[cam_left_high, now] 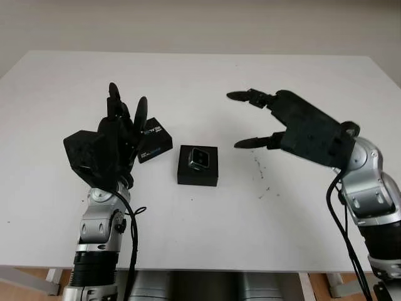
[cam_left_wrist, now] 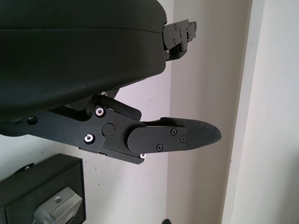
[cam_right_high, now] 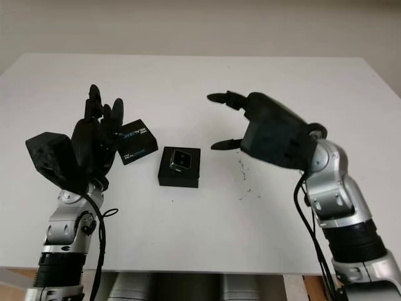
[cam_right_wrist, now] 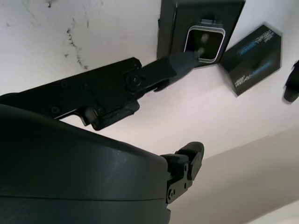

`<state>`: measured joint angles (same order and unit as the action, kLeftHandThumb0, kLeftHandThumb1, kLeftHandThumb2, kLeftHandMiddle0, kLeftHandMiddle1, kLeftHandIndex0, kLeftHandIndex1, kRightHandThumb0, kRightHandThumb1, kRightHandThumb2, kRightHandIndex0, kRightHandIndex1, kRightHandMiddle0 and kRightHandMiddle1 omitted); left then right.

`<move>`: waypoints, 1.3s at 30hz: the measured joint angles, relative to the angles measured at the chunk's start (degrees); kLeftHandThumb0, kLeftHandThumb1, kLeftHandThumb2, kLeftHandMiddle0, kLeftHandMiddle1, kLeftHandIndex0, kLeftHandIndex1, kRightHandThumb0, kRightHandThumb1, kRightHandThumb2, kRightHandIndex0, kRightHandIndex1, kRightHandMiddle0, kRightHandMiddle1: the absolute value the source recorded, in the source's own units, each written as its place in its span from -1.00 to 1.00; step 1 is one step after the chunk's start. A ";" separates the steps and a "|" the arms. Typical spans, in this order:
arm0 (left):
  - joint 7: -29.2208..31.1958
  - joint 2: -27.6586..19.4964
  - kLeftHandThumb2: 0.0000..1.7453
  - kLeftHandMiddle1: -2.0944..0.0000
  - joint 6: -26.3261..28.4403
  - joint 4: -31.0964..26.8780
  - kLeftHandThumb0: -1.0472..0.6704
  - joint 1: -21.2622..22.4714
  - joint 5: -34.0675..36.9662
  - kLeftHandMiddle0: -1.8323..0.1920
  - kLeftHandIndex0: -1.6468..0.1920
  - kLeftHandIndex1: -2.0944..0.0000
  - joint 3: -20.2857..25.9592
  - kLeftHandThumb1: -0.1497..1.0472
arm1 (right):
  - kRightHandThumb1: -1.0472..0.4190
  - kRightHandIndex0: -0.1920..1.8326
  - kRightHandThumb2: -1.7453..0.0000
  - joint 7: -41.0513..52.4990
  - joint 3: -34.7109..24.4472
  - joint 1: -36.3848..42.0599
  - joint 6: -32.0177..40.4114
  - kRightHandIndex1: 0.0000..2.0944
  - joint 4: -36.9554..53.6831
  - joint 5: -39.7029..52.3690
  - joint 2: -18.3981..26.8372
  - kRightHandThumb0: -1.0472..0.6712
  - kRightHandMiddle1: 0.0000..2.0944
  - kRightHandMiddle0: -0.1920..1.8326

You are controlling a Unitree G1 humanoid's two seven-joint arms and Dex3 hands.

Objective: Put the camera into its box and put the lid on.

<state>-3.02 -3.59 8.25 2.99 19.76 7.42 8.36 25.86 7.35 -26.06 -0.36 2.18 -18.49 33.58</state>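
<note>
Camera (cam_left_high: 198,158) sitting on its box (cam_left_high: 197,175), mid-table; lid (cam_left_high: 153,140) lying just beside, uncovered. Left hand (cam_left_high: 119,135) and right hand (cam_left_high: 276,122) hovering open, holding nothing. Risk: 1 clumsy lid grab nudging the box.

From up at the robot's head, the two eye views look forward and down over the white counter (cam_left_high: 207,75), a little apart, sharing the whole scene. Each wrist camera sits tight against its own hand, the left hand (cam_left_wrist: 70,56) and the right hand (cam_right_wrist: 70,177), both catching the box (cam_right_wrist: 201,28) with the camera (cam_right_wrist: 204,43) that lies at mid-frame in the eye views.
</note>
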 measured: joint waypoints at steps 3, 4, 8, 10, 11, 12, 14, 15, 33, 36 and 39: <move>0.48 -0.18 -0.55 1.00 0.18 -0.20 -0.58 -0.11 0.22 1.00 1.00 1.00 0.25 1.00 | -1.00 -0.64 0.64 0.66 2.17 0.32 -9.46 -0.94 -2.28 -1.19 1.40 -0.52 -0.74 -0.68; 0.67 -0.37 -0.55 1.00 0.21 -0.21 -0.59 -0.12 0.32 1.00 1.00 1.00 0.37 1.00 | -1.00 -0.63 0.61 0.81 2.95 0.37 -11.93 -0.94 -3.29 -1.67 1.64 -0.54 -0.77 -0.66; 0.80 -0.73 -0.56 1.00 0.34 -0.24 -0.59 -0.13 0.55 1.00 1.00 1.00 0.85 1.00 | -1.00 -0.64 0.52 -1.37 5.64 0.31 -22.98 -0.95 -9.11 -4.54 1.87 -0.61 -0.80 -0.67; 0.89 -0.80 -0.56 1.00 0.48 -0.25 -0.58 -0.14 0.57 1.00 1.00 1.00 0.89 1.00 | -1.00 -0.67 0.47 -3.17 6.81 -0.01 -28.05 -0.96 -12.16 -6.67 1.85 -0.64 -0.82 -0.70; 0.93 -0.80 -0.56 1.00 0.51 -0.25 -0.58 -0.14 0.62 1.00 1.00 1.00 0.91 1.00 | -1.00 -0.69 0.44 -3.53 7.45 -0.24 -29.74 -0.97 -13.23 -7.63 1.85 -0.66 -0.84 -0.72; 0.99 -0.81 -0.56 1.00 0.50 -0.25 -0.58 -0.14 0.65 1.00 1.00 1.00 0.92 1.00 | -1.00 -0.70 0.42 -3.78 8.00 -0.50 -31.12 -0.97 -14.11 -8.46 1.85 -0.68 -0.84 -0.72; 1.30 -0.82 -0.56 1.00 0.50 -0.25 -0.57 -0.14 0.89 1.00 1.00 1.00 0.98 1.00 | -1.00 -0.73 0.38 -4.29 9.05 -1.26 -33.46 -0.98 -15.65 -10.45 1.83 -0.71 -0.86 -0.74; 1.41 -0.81 -0.56 1.00 0.50 -0.25 -0.56 -0.14 1.12 1.00 1.00 1.00 1.07 1.00 | -1.00 -0.74 0.37 -4.85 9.44 -1.64 -34.47 -0.98 -16.35 -11.43 1.82 -0.72 -0.86 -0.75; 1.96 -0.87 -0.54 1.00 0.50 -1.18 -0.56 -0.35 1.08 1.00 1.00 1.00 1.46 1.00 | -1.00 -0.89 0.31 -12.92 13.14 -4.74 -35.07 -0.99 -21.42 -22.93 0.68 -0.75 -0.95 -0.87; 1.98 -0.88 -0.55 1.00 0.53 -1.67 -0.56 -0.56 1.08 1.00 1.00 1.00 1.45 1.00 | -1.00 -0.91 0.35 -13.54 13.14 -4.77 -34.14 -0.99 -21.42 -23.44 0.66 -0.75 -0.95 -0.87; 1.92 -0.86 -0.56 1.00 1.00 -1.93 -0.57 -0.62 1.09 1.00 1.00 1.00 1.45 1.00 | -1.00 -0.93 0.37 -13.74 13.16 -4.82 -33.23 -0.98 -21.35 -24.22 0.66 -0.75 -0.95 -0.88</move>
<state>-1.10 -4.45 9.25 1.06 19.15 8.52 9.81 12.12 20.51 -30.88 -33.60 -19.17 -42.71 34.24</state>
